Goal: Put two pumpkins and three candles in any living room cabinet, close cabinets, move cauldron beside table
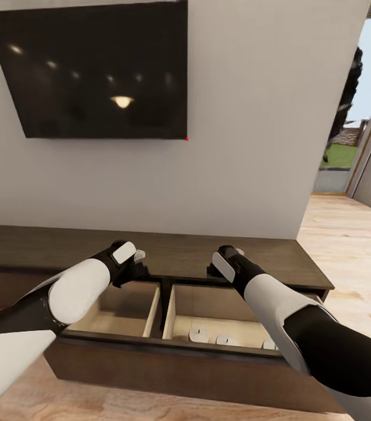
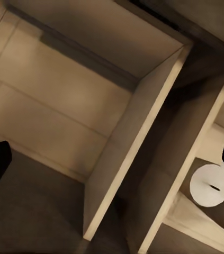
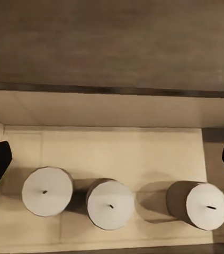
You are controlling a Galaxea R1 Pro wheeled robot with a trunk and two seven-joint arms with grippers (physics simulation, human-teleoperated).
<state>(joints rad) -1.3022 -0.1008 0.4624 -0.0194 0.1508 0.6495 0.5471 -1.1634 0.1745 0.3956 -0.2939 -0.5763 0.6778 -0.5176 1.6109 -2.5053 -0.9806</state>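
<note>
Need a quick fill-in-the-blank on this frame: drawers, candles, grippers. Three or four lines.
1. The cabinet has ___ drawers pulled open, side by side.
2. The right-hand drawer holds ___ candles in a row.
3. The left-hand drawer is ___.
4. The black screen hangs on the ___ above the cabinet.

Missing words: two; three; empty; wall

Open drawer [image 1: 220, 310] of the dark-brown cabinet [image 1: 150, 251], pale tan inside. Three candles [image 3: 110, 203] upright in a row on its floor, near the front wall. Neighbouring compartment [image 1: 121, 310] bare.
</note>
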